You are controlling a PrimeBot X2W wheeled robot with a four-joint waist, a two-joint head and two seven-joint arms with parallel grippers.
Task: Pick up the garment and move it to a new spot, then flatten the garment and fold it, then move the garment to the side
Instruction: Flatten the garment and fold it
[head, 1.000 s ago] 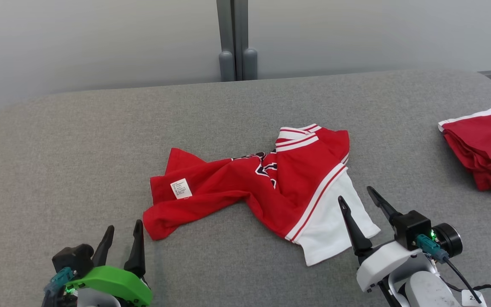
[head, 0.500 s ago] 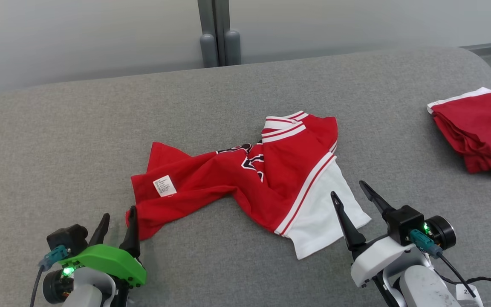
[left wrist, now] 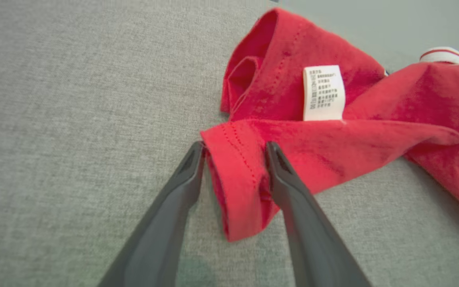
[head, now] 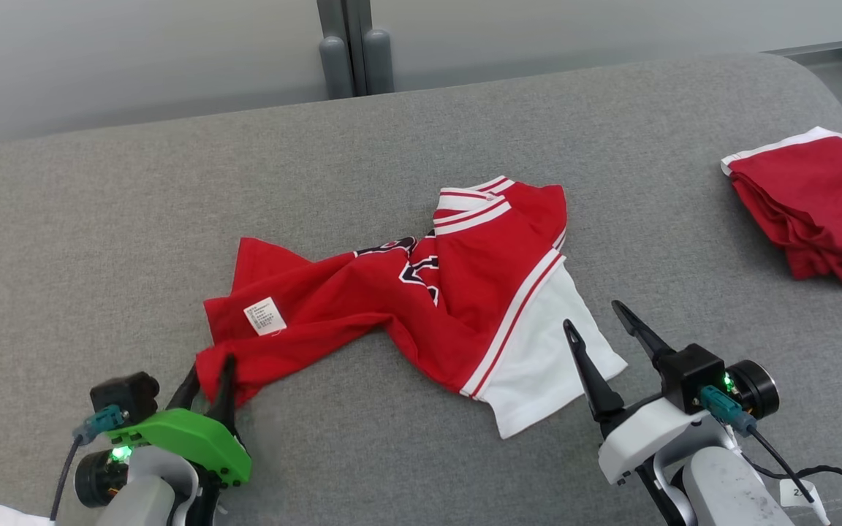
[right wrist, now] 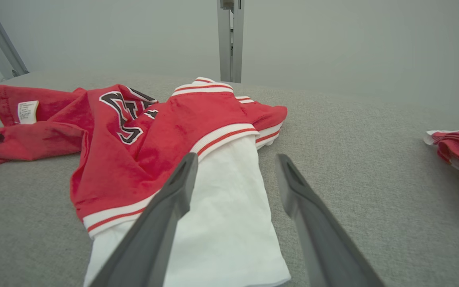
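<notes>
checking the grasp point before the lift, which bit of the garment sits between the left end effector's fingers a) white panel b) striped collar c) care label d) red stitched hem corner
D: in the left wrist view the left end effector has its two fingers either side of the red stitched hem corner, with the care label lying beyond the tips.

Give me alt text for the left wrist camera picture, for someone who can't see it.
The left hand has its two dark fingers apart, one on either side of the hemmed corner of a crumpled red shirt lying on a grey fabric surface. A white care label sits on the shirt just beyond.
</notes>
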